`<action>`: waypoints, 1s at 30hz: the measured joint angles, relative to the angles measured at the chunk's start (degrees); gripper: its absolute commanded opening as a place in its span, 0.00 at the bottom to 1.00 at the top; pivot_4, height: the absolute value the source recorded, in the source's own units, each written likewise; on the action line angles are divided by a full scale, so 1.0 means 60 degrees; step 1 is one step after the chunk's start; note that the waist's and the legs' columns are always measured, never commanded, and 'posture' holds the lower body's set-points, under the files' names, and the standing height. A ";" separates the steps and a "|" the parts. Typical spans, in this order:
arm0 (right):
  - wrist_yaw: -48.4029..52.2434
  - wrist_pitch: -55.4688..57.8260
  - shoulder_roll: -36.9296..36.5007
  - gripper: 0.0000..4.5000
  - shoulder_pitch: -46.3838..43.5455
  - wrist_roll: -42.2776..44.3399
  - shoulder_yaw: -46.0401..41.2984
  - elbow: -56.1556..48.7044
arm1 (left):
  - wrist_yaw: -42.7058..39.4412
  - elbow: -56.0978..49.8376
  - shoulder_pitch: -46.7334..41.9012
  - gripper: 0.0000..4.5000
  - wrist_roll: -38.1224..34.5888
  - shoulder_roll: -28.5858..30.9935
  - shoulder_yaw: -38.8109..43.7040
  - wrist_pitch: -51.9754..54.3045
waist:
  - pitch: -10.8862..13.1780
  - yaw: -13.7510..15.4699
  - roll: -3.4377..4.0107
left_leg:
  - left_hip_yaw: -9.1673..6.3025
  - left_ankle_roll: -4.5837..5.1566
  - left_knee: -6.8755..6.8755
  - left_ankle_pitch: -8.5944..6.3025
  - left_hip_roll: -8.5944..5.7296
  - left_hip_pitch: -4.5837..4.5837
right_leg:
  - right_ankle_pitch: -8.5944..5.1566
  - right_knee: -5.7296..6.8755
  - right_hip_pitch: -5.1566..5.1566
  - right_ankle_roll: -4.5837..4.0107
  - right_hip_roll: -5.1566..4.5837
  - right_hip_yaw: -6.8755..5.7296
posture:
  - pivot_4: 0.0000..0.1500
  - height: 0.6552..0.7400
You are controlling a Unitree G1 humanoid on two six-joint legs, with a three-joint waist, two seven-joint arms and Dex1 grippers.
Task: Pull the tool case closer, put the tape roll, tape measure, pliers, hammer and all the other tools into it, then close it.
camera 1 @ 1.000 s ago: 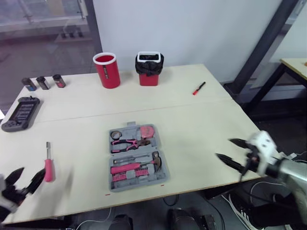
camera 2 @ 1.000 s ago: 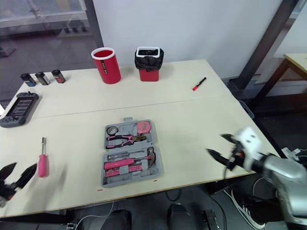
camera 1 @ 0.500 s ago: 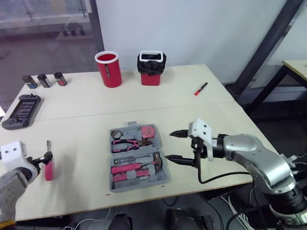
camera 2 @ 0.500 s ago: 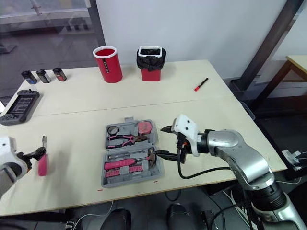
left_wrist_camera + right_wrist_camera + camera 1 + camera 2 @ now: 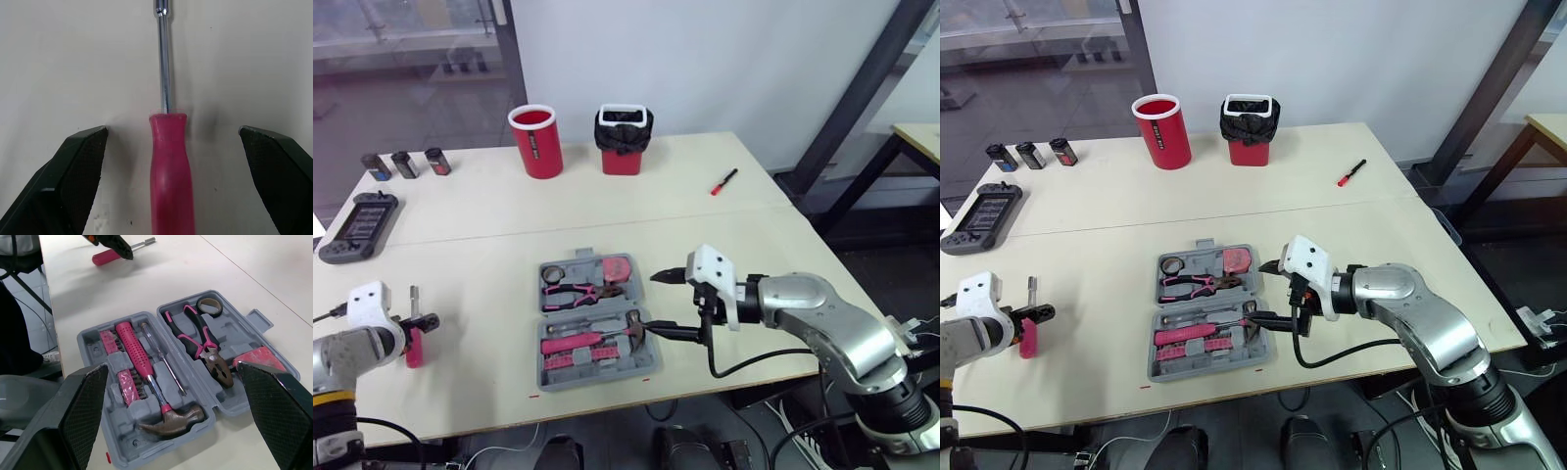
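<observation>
Pale wooden tabletop (image 5: 754, 245), grey plastic tool case (image 5: 222, 330) lying open at centre, right gripper (image 5: 653, 303) spread wide just beside its hammer end. Left gripper (image 5: 171, 129) open astride pink-handled steel screwdriver (image 5: 168, 161), well apart from case: lower squarely, close on mid-handle, lift level.

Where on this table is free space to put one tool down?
Free: the strip between tool case and red cup, and between case and pink screwdriver. Crowded: the case's right side, by the right gripper.
</observation>
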 measured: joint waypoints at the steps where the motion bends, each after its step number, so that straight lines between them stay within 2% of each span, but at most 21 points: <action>1: -0.0030 0.0024 0.0000 0.99 0.0000 0.0001 0.0000 -0.0037 | -0.0116 0.0155 -0.0055 1.00 0.0101 0.0088 -0.0112 -0.0041 | 0.0000 -0.0001 0.0000 | 0.0000 0.0000 -0.0001 0.0000 0.0000 0.0000 | 0.0000 0.0000 0.0000 0.0000 0.0000 0.0000 | 1.00 0.98; 5: -0.0138 0.0134 -0.0001 0.99 0.0005 0.0001 -0.0007 -0.0040 | -0.0404 0.0351 -0.0184 1.00 0.0326 0.0190 -0.0341 -0.0079 | 0.0001 -0.0002 0.0004 | 0.0000 0.0000 -0.0004 0.0000 0.0000 0.0002 | 0.0000 0.0002 0.0000 0.0000 0.0000 0.0000 | 1.00 0.98; 6: -0.0163 0.0146 0.0000 1.00 0.0006 0.0001 -0.0009 -0.0039 | -0.0455 0.0383 -0.0202 0.94 0.0367 0.0190 -0.0341 -0.0089 | 0.0001 -0.0002 0.0005 | 0.0000 0.0000 -0.0003 0.0000 0.0000 0.0003 | 0.0000 0.0003 0.0000 0.0000 0.0000 0.0000 | 1.00 0.98; 8: -0.0194 0.0170 -0.0001 1.00 0.0013 0.0002 -0.0011 -0.0040 | -0.0490 0.0452 -0.0222 0.81 0.0451 0.0190 -0.0336 -0.0123 | 0.0001 -0.0002 0.0005 | 0.0000 -0.0001 0.0000 0.0001 0.0000 0.0004 | 0.0000 0.0008 0.0000 0.0000 -0.0001 0.0001 | 1.00 0.98; 14: -0.0263 0.0203 -0.0001 1.00 0.0030 0.0005 -0.0012 -0.0040 | -0.0610 0.0470 -0.0223 0.14 0.0575 0.0151 -0.0266 -0.0062 | 0.0000 0.0026 0.0005 | 0.0001 -0.0003 0.0002 0.0002 -0.0001 0.0002 | 0.0000 0.0009 0.0001 0.0001 -0.0005 0.0001 | 1.00 0.98; 15: -0.0265 0.0204 -0.0004 1.00 0.0031 0.0004 -0.0012 -0.0040 | -0.0626 0.0398 -0.0224 0.09 0.0574 0.0159 -0.0199 -0.0023 | -0.0003 0.0026 0.0012 | 0.0001 -0.0003 0.0000 0.0002 -0.0001 0.0003 | 0.0000 0.0009 0.0002 0.0001 -0.0005 0.0001 | 1.00 0.98; 23: -0.0266 0.0204 -0.0011 1.00 0.0032 -0.0004 -0.0015 -0.0039 | -0.0641 0.0343 -0.0224 0.09 0.0603 -0.0021 0.0056 -0.0217 | 0.0001 0.0044 0.0036 | -0.0001 -0.0009 0.0004 0.0006 -0.0002 0.0007 | 0.0002 0.0021 0.0003 0.0001 -0.0006 0.0000 | 1.00 0.98; 27: -0.0286 0.0202 -0.0068 1.00 0.0113 -0.0018 -0.0034 -0.0039 | -0.1153 0.0149 -0.0174 0.09 0.0630 -0.0046 0.0024 -0.1462 | 0.0005 0.0039 0.0018 | -0.0004 -0.0019 0.0006 0.0012 -0.0001 0.0002 | 0.0004 0.0022 0.0003 -0.0004 -0.0006 -0.0004 | 1.00 0.98; 30: -0.0325 0.0203 -0.0233 1.00 0.0317 -0.0020 -0.0157 -0.0039 | -0.2204 -0.0976 0.0041 0.09 0.0660 0.0401 -0.0326 -0.2609 | 0.0019 0.0016 -0.0021 | -0.0001 -0.0024 0.0001 0.0013 0.0000 -0.0008 | 0.0004 0.0002 0.0001 -0.0005 -0.0008 -0.0003 | 1.00 0.98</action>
